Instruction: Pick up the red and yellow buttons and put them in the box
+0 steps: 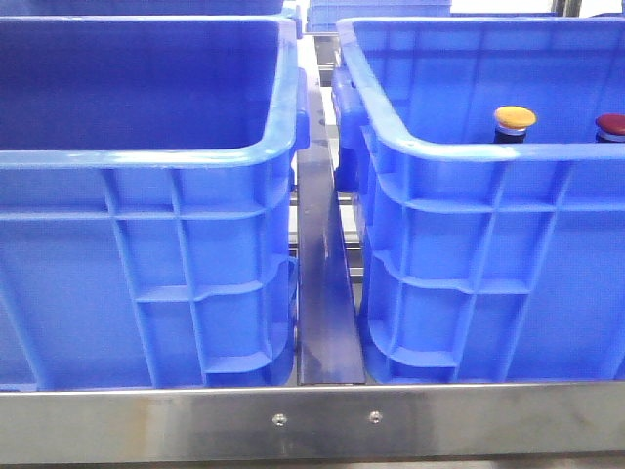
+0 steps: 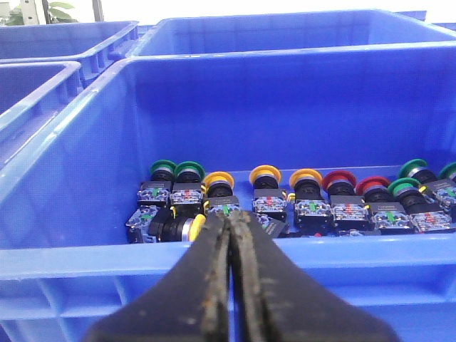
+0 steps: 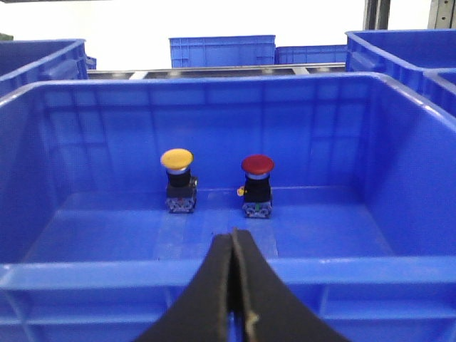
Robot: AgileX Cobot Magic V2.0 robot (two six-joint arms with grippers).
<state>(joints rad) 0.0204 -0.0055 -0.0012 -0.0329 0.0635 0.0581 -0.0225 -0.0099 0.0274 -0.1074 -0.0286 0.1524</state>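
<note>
A yellow-capped button (image 3: 177, 159) and a red-capped button (image 3: 257, 165) stand upright side by side on the floor of a blue box (image 3: 214, 271), near its far wall. In the front view the yellow cap (image 1: 514, 119) and red cap (image 1: 611, 124) show just over the rim of the right box (image 1: 439, 149). My right gripper (image 3: 233, 234) is shut and empty, outside that box's near rim. My left gripper (image 2: 230, 216) is shut and empty, at the near rim of another blue box (image 2: 85, 256) that holds a row of several buttons. Neither gripper shows in the front view.
The left wrist view's box holds green-capped (image 2: 176, 172), yellow-capped (image 2: 265, 175) and red-capped (image 2: 339, 182) buttons, plus one lying on its side (image 2: 171, 226). A large blue box (image 1: 146, 156) stands front left; a metal divider (image 1: 327, 293) runs between the two. More blue boxes stand behind.
</note>
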